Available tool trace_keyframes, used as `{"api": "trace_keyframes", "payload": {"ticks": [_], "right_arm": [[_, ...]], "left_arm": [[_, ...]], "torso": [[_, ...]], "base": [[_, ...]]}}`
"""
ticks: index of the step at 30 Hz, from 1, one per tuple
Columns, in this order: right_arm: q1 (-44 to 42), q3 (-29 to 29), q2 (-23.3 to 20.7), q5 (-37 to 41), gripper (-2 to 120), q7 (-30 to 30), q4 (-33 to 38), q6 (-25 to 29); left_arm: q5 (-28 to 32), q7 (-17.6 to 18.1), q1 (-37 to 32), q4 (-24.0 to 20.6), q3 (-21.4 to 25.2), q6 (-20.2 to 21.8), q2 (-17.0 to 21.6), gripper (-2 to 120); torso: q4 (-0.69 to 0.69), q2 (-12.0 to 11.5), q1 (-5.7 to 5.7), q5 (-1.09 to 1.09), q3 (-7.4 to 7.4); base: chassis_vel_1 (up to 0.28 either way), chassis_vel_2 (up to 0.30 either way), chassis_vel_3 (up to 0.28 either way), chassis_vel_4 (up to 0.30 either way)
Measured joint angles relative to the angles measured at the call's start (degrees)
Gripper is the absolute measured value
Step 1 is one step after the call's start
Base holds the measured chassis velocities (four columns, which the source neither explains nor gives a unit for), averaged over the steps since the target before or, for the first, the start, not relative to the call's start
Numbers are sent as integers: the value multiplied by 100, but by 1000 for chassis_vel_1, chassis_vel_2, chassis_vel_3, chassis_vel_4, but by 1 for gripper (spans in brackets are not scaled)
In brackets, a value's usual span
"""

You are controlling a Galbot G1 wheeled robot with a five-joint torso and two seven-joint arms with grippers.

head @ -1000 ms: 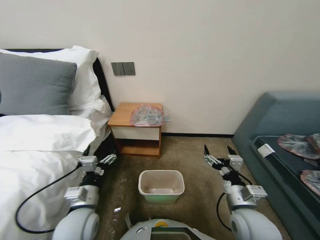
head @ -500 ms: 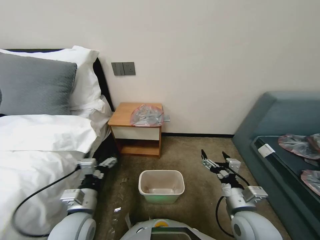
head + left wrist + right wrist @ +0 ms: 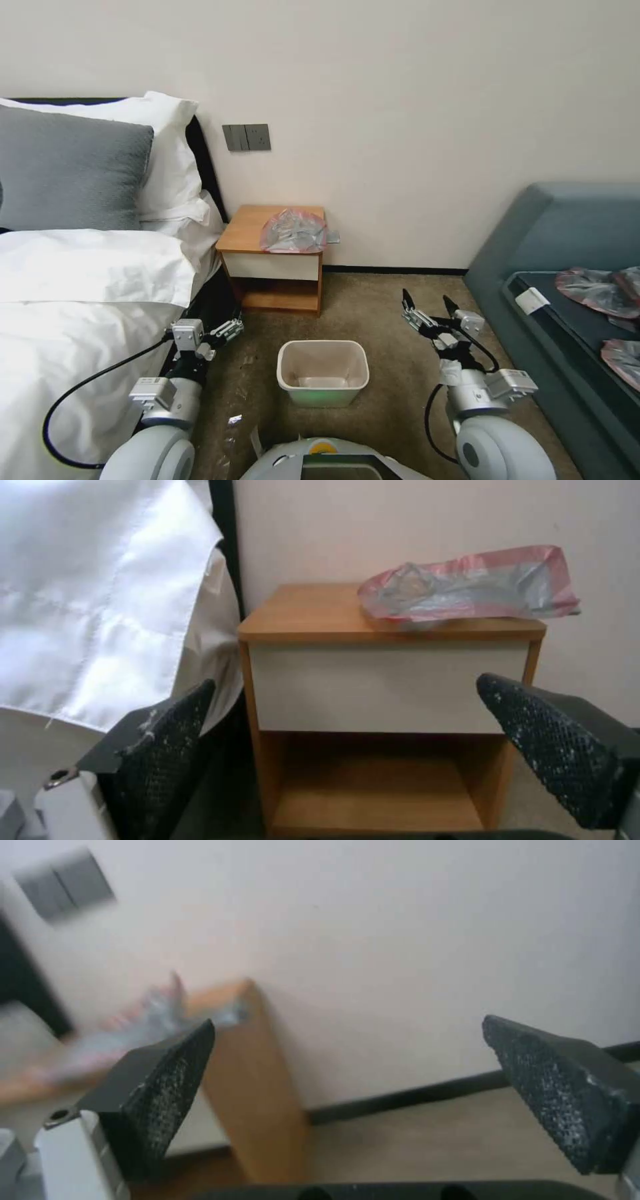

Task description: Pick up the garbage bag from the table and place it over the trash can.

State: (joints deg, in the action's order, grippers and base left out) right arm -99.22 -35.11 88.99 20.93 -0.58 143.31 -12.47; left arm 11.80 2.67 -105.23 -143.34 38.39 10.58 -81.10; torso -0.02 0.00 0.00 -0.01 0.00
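Garbage bag (image 3: 294, 231) lying crumpled at bench (image 3: 250, 233) right-hand side, reaching front and right edges; thin crinkly grey film, pink-red rim. Nothing picked yet; grasp, carry, fitting over rim all remaining, by my reading. Bench: light-brown wood top, white drawer front, open shelf below. Trash can (image 3: 323, 371) sitting bare on carpet before bench, smooth cream plastic, rounded corners. Left tool (image 3: 220, 331) hovering low beside bed, fingers apart. Right tool (image 3: 427, 310) hovering right of can, fingers apart, empty.

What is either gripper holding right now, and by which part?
Nothing is held. The left gripper and right gripper are both open and empty, low over the carpet on either side of the trash can. The garbage bag lies untouched on the table.
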Motion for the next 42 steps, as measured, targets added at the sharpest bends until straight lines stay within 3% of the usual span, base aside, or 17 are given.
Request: {"api": "trace_keyframes", "payload": {"ticks": [2,5,8,9,12,17,20,28,42], "right_arm": [[384,204,-261,998,100,-340,-79,-34],[587,233,-414,1586,100,-520,-174,-85],[887,145,-659,2947,100,-786,-460,-72],[887,145,-659,2947,100,-786,-460,-72],[1543,200,-848,4373,100,-1159,-917,-66],[2106,322,-921,4943,100,-1305,-1490,-1],[2781,501,-1022,5559,100,-1397,-2139,27],[3723,897,-1085,6196,100,-1540,-2950,87],[5026,1108,-727,7184,100,-1550,-4718,-32]], "left_arm": [[-11,6,-1,2,-3,-5,1,100],[12,35,6,3,-9,4,53,100],[135,134,59,5,-31,55,259,100],[135,134,59,5,-31,55,259,100],[144,141,63,6,-33,60,271,100],[441,255,134,8,24,156,470,100],[937,452,268,9,148,309,853,100],[967,487,411,10,190,338,800,100],[858,482,358,11,236,383,533,100]], "torso": [[4,0,0,1,0],[6,0,0,1,0],[-3,0,0,0,0],[-3,0,0,0,0],[3,0,0,0,0],[5,0,0,0,1],[0,0,0,0,1],[1,0,0,-1,0],[2,0,0,0,0]], "base": [[0,0,0,0],[0,0,0,0],[0,0,0,0],[0,0,0,0],[0,0,0,0],[0,0,0,0],[0,0,0,0],[0,0,0,0],[0,0,0,0]]}}
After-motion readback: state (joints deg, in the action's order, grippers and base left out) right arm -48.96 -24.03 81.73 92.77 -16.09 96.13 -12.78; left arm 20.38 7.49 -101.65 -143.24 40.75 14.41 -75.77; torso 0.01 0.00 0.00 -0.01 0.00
